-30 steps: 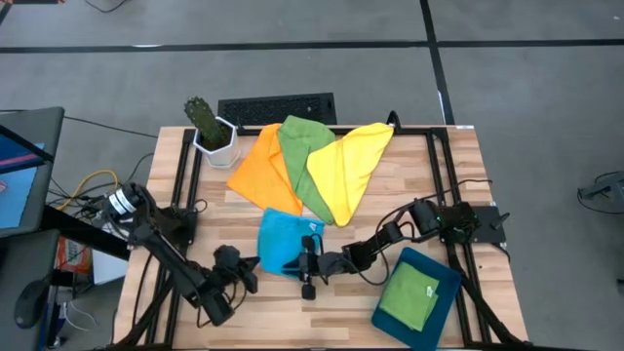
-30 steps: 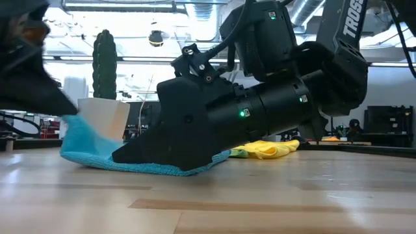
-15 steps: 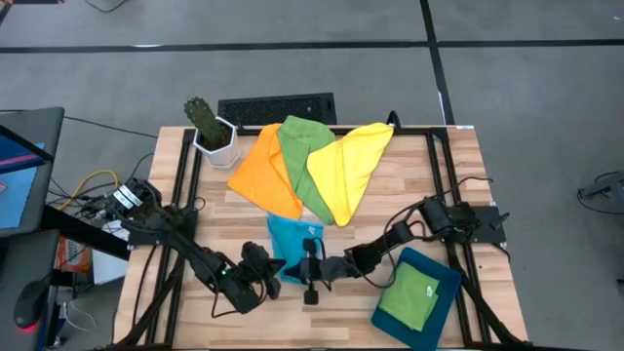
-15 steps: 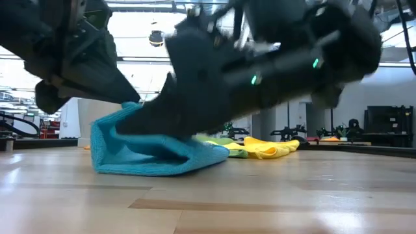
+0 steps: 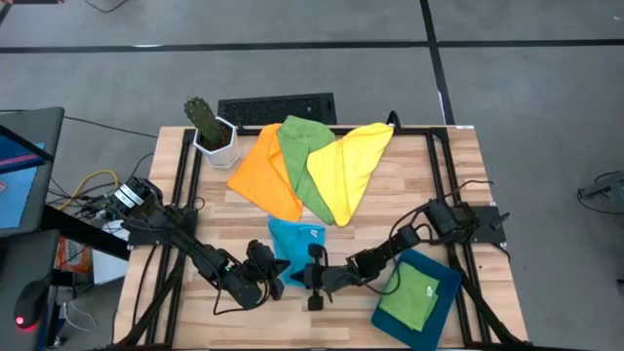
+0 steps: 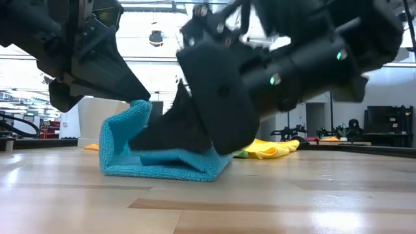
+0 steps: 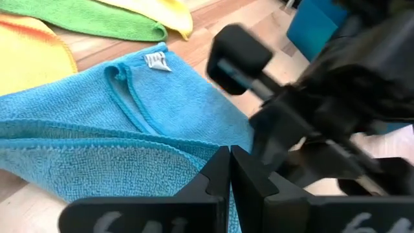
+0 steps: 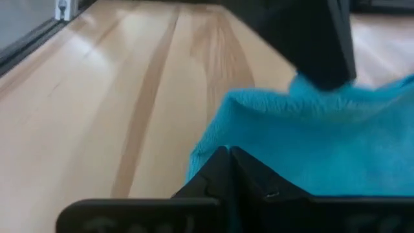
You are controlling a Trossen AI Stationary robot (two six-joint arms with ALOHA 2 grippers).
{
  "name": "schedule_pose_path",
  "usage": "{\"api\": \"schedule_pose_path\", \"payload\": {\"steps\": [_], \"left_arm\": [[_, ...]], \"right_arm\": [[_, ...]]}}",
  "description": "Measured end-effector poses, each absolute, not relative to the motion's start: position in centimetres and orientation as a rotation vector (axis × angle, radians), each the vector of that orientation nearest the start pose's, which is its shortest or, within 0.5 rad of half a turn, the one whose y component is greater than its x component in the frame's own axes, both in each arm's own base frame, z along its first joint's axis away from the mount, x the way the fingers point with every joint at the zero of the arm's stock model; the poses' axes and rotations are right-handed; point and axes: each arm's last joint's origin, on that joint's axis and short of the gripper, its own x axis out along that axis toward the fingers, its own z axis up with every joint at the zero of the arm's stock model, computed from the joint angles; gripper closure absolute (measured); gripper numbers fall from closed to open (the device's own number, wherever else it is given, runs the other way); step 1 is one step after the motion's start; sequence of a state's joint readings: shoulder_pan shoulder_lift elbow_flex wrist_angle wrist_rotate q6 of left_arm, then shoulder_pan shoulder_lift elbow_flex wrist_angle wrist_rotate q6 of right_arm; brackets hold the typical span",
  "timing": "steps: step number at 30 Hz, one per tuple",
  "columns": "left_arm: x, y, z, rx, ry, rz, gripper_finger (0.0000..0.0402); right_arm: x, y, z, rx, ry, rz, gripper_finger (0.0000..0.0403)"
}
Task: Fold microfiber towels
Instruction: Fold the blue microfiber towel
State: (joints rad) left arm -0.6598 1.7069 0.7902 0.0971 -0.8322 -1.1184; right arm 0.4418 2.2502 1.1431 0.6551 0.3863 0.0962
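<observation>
We see both pincers, left (image 5: 276, 271) and right (image 5: 310, 276), clamped on the blue towel's (image 5: 295, 237) near edge. If either loosens mid-fold, we expect the layers to skew.

potted cactus (image 5: 206, 125) in white pot, upper left of the wooden table (image 5: 458, 185); black keyboard (image 5: 277, 108) off the table's top edge, upper centre; dark teal tray (image 5: 444, 289) lower right; monitor (image 5: 19, 166) at left edge

Three towels (image 5: 312, 171) overlap at the desk's (image 5: 448, 185) rear centre; plant (image 5: 210, 127) rear-left corner; tray (image 5: 444, 283) front-right corner.
</observation>
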Motion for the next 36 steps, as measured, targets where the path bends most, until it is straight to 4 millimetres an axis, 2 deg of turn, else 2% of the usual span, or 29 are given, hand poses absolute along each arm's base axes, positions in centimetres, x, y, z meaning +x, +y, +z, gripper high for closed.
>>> {"api": "schedule_pose_path", "payload": {"steps": [3,8,14,17,21,24,30,36], "left_arm": [[26.0,-17.4,14.3,-0.526,0.423,0.457,0.0401],[26.0,-17.4,14.3,-0.521,0.421,0.460,0.0401],[26.0,-17.4,14.3,-0.507,0.420,0.460,0.0401],[26.0,-17.4,14.3,-0.503,0.420,0.459,0.0401],[26.0,-17.4,14.3,-0.497,0.422,0.458,0.0401],[26.0,-17.4,14.4,-0.496,0.421,0.458,0.0401],[26.0,-17.4,14.4,-0.495,0.418,0.461,0.0401],[26.2,-17.5,14.6,-0.493,0.390,0.445,0.0401]], "right_arm": [[40.0,16.9,6.9,-0.057,0.442,0.084,0.0350],[40.4,16.5,7.2,-0.027,0.431,0.178,0.0313],[40.1,17.6,10.9,-0.073,0.330,0.239,0.0265],[39.8,17.9,11.0,-0.108,0.355,0.186,0.0258],[39.1,18.0,10.3,-0.140,0.409,0.030,0.0271],[38.7,17.7,9.6,-0.148,0.435,-0.004,0.0294],[38.0,17.4,8.0,-0.091,0.470,0.005,0.0332],[37.8,18.6,6.0,-0.091,0.453,0.029,0.0342]]}}
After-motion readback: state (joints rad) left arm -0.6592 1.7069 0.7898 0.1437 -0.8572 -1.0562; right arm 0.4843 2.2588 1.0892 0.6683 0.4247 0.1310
